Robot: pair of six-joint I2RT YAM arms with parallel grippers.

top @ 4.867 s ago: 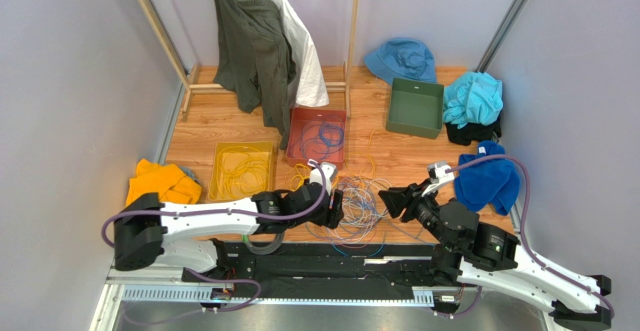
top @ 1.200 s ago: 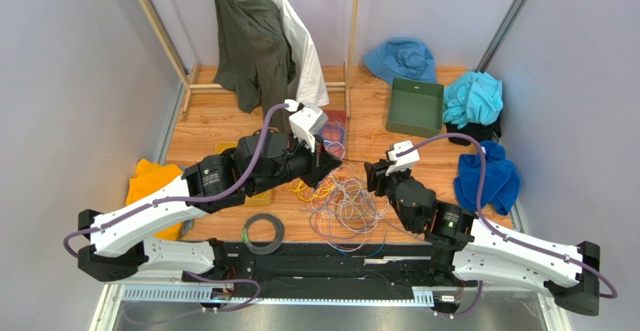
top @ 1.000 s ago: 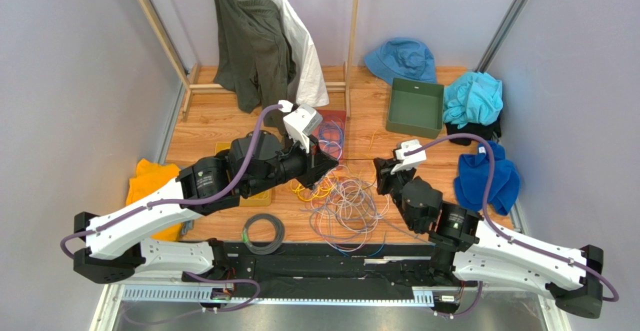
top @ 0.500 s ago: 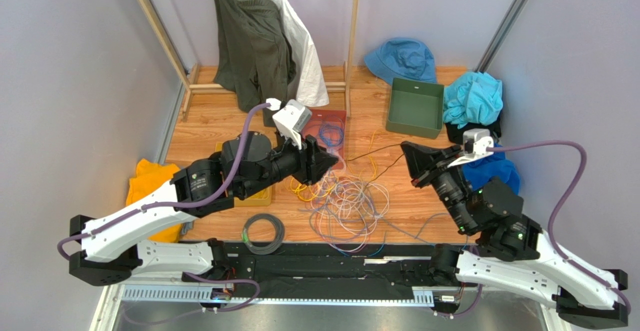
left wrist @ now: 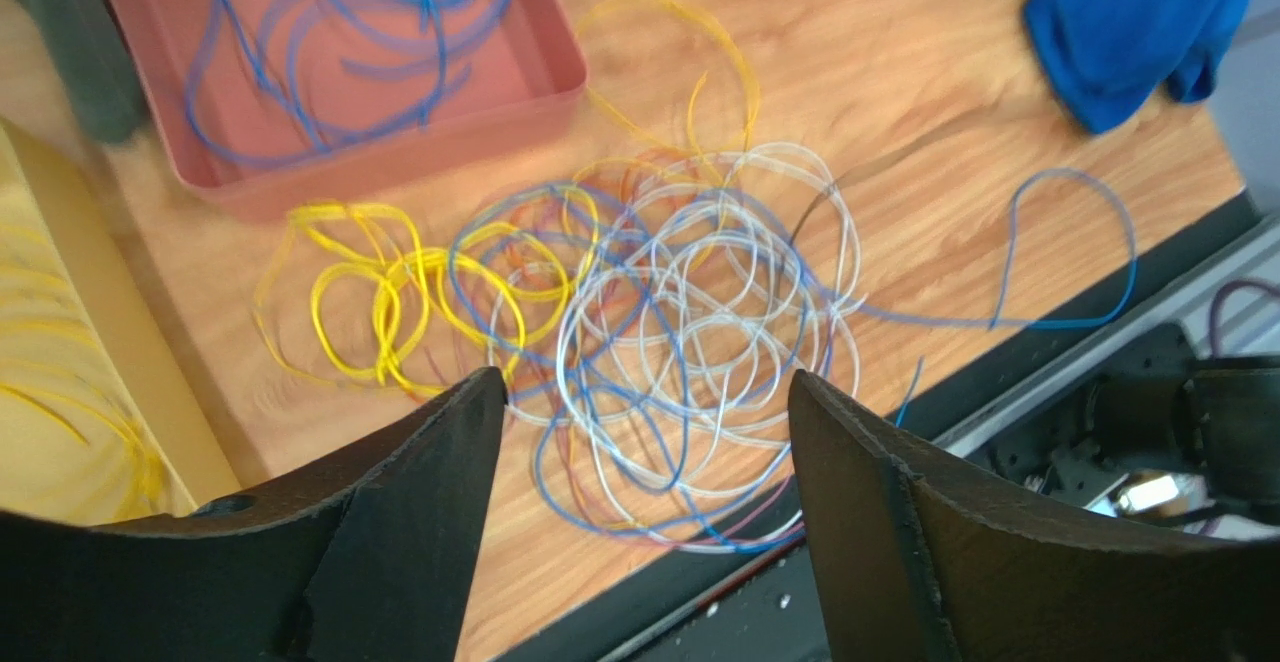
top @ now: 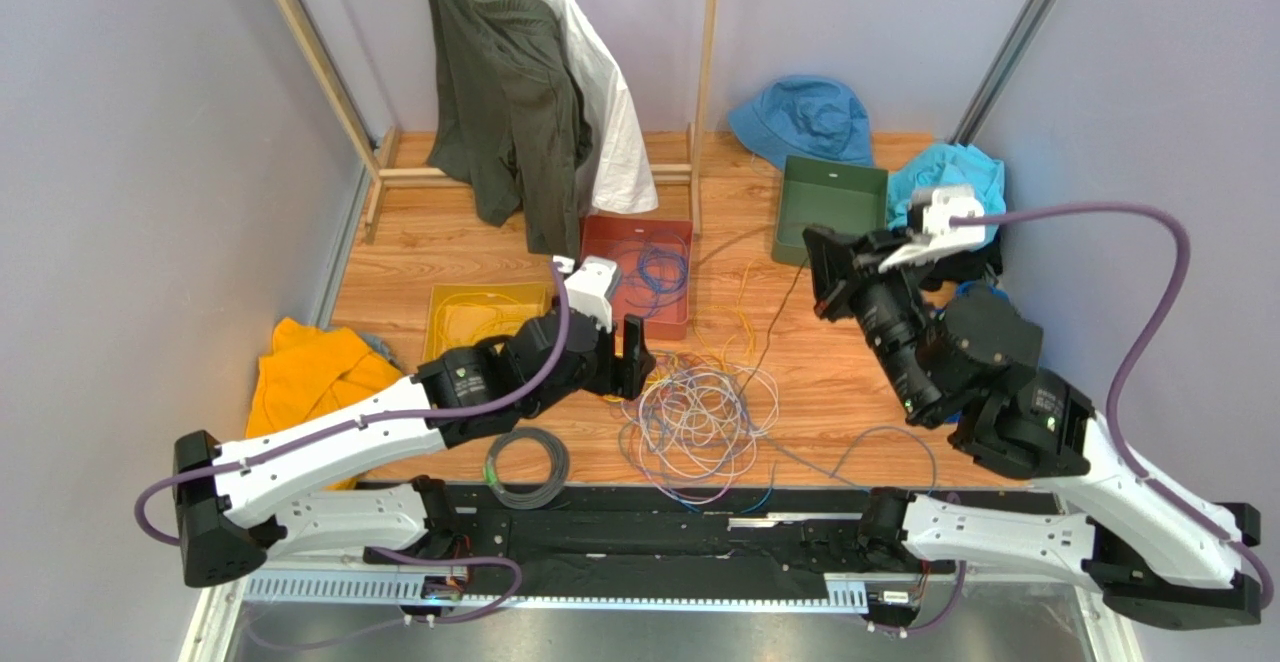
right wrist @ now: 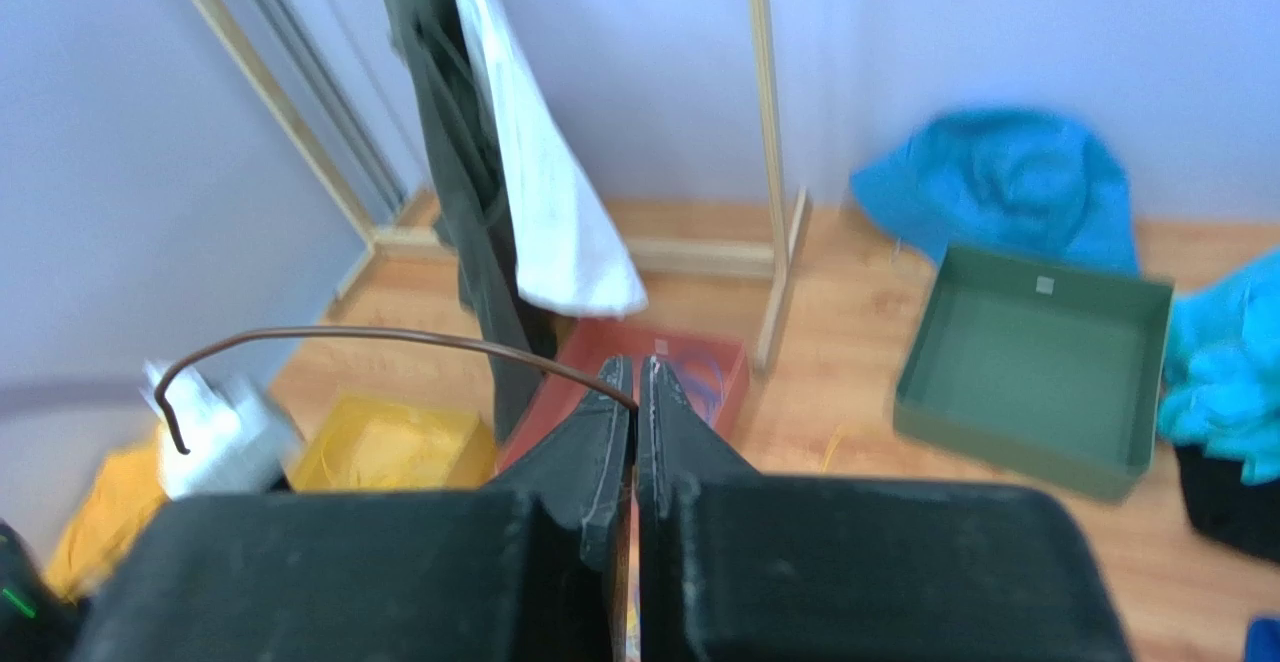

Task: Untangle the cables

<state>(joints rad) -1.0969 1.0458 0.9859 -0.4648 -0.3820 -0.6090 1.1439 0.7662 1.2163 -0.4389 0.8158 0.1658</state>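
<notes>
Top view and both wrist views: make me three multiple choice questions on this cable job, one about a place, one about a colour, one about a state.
1. Which tray holds blue cables?
A. the green one
B. the red tray
C. the yellow one

2. What colour is the cable in the right claw?
A. yellow
B. white
C. dark brown

3. How is the left claw?
A. open
B. shut on a wire
C. shut on cloth

Answers:
1 B, blue loops lie inside the red tray.
2 C, the right wrist view shows a dark brown strand pinched at the closed tips.
3 A, its fingers stand wide apart over the tangle, holding nothing.
</notes>
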